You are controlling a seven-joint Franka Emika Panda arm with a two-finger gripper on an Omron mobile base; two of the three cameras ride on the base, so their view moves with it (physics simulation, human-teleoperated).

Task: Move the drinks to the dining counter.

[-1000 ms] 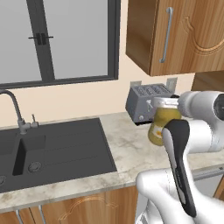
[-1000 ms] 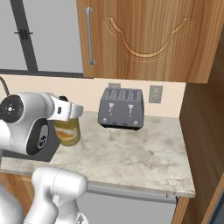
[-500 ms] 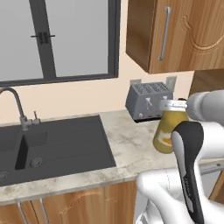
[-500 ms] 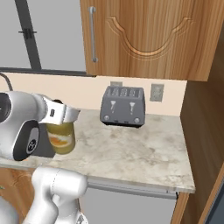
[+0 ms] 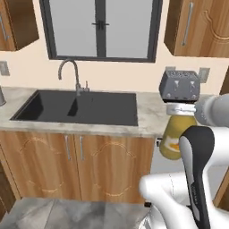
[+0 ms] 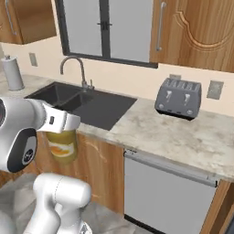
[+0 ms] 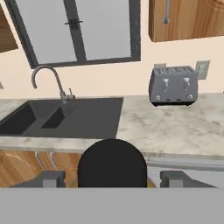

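My gripper [image 5: 181, 109] is shut on the large orange-juice bottle [image 5: 173, 139], holding it upright by the neck in the air, in front of the lower cabinets and off the worktop. From the right base view the bottle [image 6: 61, 147] hangs below the white hand [image 6: 63, 122]. In the hand view its black cap [image 7: 112, 162] sits between the two fingertips [image 7: 52, 178], and the gripper [image 7: 112, 178] closes around it. The dining counter is out of view.
The marble kitchen worktop [image 6: 183, 135] carries a grey toaster [image 5: 180, 85] at its right and a black sink [image 5: 76, 107] with a faucet [image 5: 71, 74] at its left. A paper towel roll [image 6: 13, 73] stands far left. Wooden cabinets and a dishwasher front [image 6: 164, 192] lie below.
The whole picture has shifted: the base has backed away from the worktop. The orange-juice bottle stays in the gripper and now hangs off the counter, in front of the cabinets.
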